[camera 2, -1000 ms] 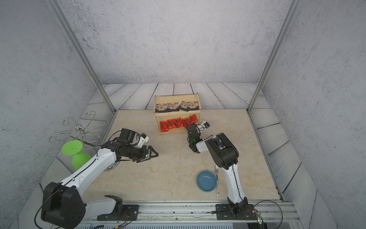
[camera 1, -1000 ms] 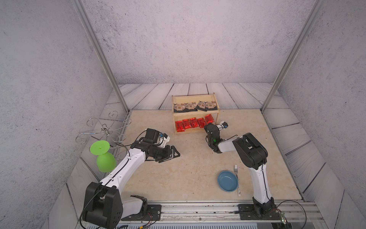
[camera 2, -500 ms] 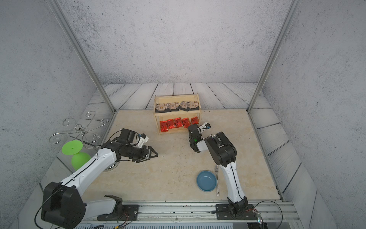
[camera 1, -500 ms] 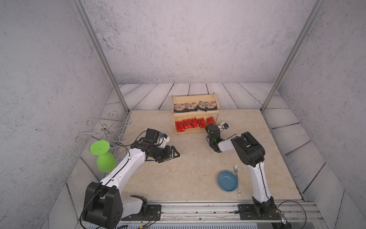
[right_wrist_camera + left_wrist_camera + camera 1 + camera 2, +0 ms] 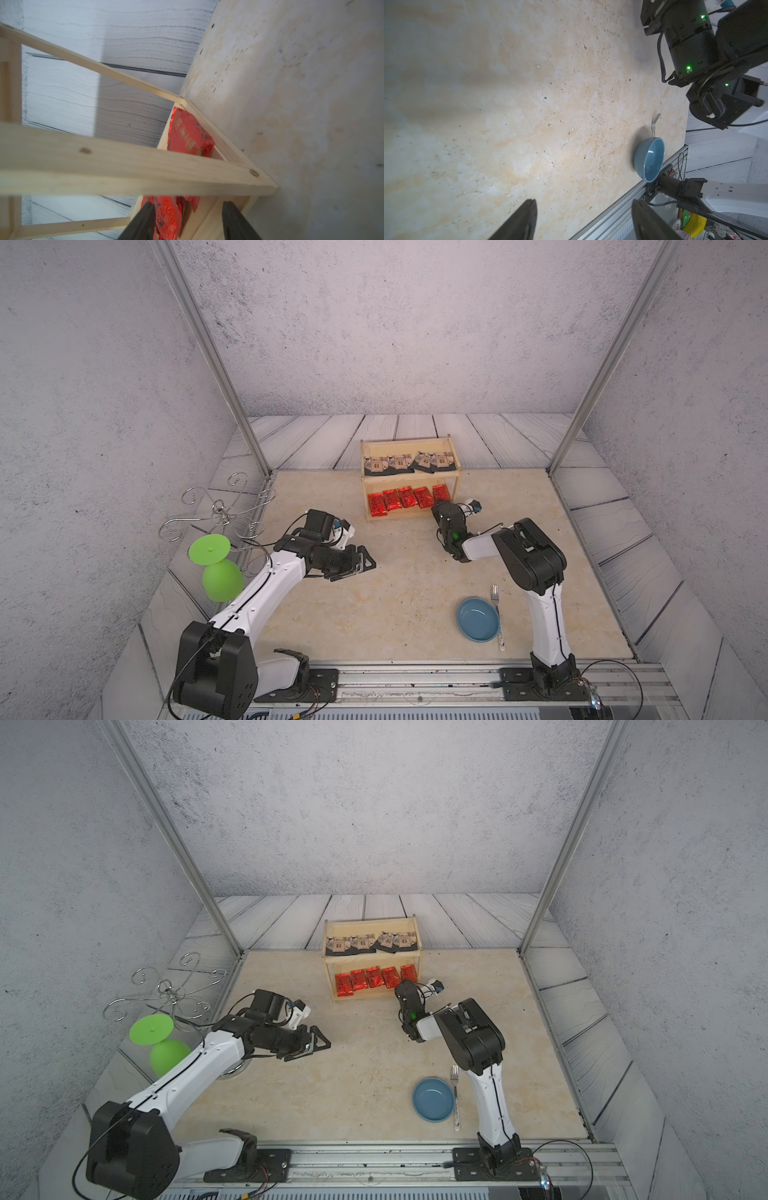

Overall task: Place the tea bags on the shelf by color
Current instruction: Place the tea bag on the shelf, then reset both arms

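**Right gripper spread at the end of the lower tier; every packet on the shelf**

You'll find the shelf just above the middle of both top views, at the far edge of the beige table. Four black tea bags lie in a row on its upper tier. Five red tea bags lie side by side on the lower one.

Your right gripper is at the right-hand end of that lower tier. In the right wrist view its fingers stand apart. The red packet next to the endmost one shows between them, close to one finger and clear of the other.

Your left gripper hovers over bare table left of centre, jaws spread wide with nothing between them.

A blue bowl sits at lower right, with a fork just beside it.
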`<move>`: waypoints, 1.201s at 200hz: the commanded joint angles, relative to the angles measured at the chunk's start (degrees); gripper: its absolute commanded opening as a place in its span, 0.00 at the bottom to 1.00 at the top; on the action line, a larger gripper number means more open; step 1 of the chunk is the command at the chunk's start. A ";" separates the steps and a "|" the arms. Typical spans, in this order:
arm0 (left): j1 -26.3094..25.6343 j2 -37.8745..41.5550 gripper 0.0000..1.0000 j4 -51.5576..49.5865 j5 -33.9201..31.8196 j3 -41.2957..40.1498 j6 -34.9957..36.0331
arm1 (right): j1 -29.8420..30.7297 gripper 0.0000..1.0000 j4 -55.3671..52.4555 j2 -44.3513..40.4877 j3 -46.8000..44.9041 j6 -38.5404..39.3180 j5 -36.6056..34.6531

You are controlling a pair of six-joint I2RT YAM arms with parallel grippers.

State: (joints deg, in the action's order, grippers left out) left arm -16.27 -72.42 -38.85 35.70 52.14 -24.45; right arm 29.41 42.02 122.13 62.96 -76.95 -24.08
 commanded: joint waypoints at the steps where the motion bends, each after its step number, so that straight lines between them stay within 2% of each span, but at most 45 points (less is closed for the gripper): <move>1: 0.10 0.27 0.78 -0.98 -1.05 0.10 0.01 | 0.52 0.59 -6.59 -4.80 -2.48 -0.51 0.62; 36: 0.48 1.71 0.78 -1.13 -4.23 0.36 -0.20 | 2.29 0.59 -13.21 -11.29 -6.24 0.36 1.99; 53: 1.11 2.90 0.81 -1.46 -7.60 1.59 0.51 | 4.69 0.59 -16.97 -17.32 -10.07 4.25 3.30; 72: 1.16 6.80 0.86 2.03 -19.88 1.71 0.26 | 6.24 0.61 -21.97 -28.09 -16.24 14.43 2.93; 81: 1.07 9.17 0.89 7.12 -24.96 -0.22 -1.50 | 5.98 0.63 -23.60 -33.61 -19.17 18.49 -0.11; 90: 1.13 11.45 0.96 13.72 -29.28 -3.26 -4.36 | 4.33 0.64 -22.12 -38.57 -21.92 26.82 -0.27; 100: 1.11 13.51 0.97 19.84 -33.40 -6.68 -5.56 | 2.22 0.64 -23.59 -43.68 -23.25 34.62 -2.67; 110: 1.08 15.45 0.97 30.36 -35.56 -12.94 0.26 | 0.32 0.64 -24.28 -47.89 -24.22 42.66 -5.21; 120: 1.11 16.19 0.98 44.03 -41.37 -19.07 7.22 | -2.55 0.65 -22.60 -51.15 -25.89 53.63 -4.36; 129: 1.43 14.54 0.99 52.02 -47.76 -22.43 14.08 | -5.39 0.66 -23.48 -53.59 -26.56 60.90 -4.20; 137: 2.84 10.94 0.98 54.70 -50.80 -22.17 19.77 | -7.74 0.66 -26.53 -54.68 -26.39 66.65 -4.27; 147: 5.28 4.91 0.98 52.21 -52.48 -19.27 23.50 | -9.66 0.66 -26.98 -53.59 -26.90 72.11 -6.26; 161: 8.51 -3.05 0.99 52.96 -48.22 -17.92 24.35 | -11.77 0.66 -18.34 -47.69 -30.73 76.34 -8.65; 175: 9.32 -7.78 0.98 67.12 -47.40 -22.92 27.72 | -13.51 0.66 -4.92 -38.90 -34.83 79.66 -10.37; 180: 10.06 -8.92 0.99 72.64 -45.15 -24.12 29.05 | -14.24 0.68 3.83 -35.55 -36.26 82.35 -10.11; 187: 10.82 -9.16 0.98 74.78 -43.01 -24.73 28.85 | -14.98 0.68 11.83 -32.06 -37.95 82.70 -10.50; 192: 12.28 -9.88 0.99 74.54 -40.08 -24.33 28.11 | -15.72 0.68 10.61 -31.79 -37.87 81.21 -11.19; 198: 13.24 -11.05 1.00 75.53 -39.71 -24.41 27.24 | -17.35 0.68 4.98 -33.52 -37.04 78.70 -7.60; 205: 14.15 -13.18 0.99 80.20 -38.85 -26.00 26.52 | -22.53 0.68 -4.78 -36.83 -34.77 74.61 4.23; 209: 14.72 -14.08 0.99 82.03 -37.22 -26.78 26.37 | -24.88 0.68 -6.95 -36.88 -34.44 73.48 8.96; 213: 15.08 -15.19 0.98 85.03 -36.46 -27.60 26.27 | -27.85 0.68 -4.28 -35.14 -35.56 71.88 13.58; 217: 15.42 -16.22 0.98 87.50 -35.91 -28.08 25.94 | -28.72 0.69 -1.77 -34.23 -36.61 71.06 14.26; 221: 16.05 -16.79 0.98 88.00 -35.00 -27.88 25.56 | -29.04 0.70 5.15 -33.16 -38.96 71.27 14.74; 229: 17.21 -16.49 0.98 84.57 -33.36 -26.56 24.40 | -28.97 0.70 11.15 -31.71 -40.43 71.96 15.37; 236: 17.97 -15.64 0.98 79.54 -32.38 -24.82 23.92 | -29.04 0.81 7.65 -32.16 -38.88 71.47 15.36; 238: 18.04 -15.38 0.98 78.82 -32.15 -24.68 23.92 | -29.05 0.93 5.97 -32.55 -38.26 71.34 15.37; 240: 17.99 -15.40 0.98 79.19 -32.22 -24.77 23.94 | -29.06 0.97 4.28 -33.05 -37.82 71.22 15.26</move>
State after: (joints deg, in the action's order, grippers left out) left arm -0.45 -88.51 37.34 -1.98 25.39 0.12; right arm 0.73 41.82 89.78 24.03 -4.23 -17.91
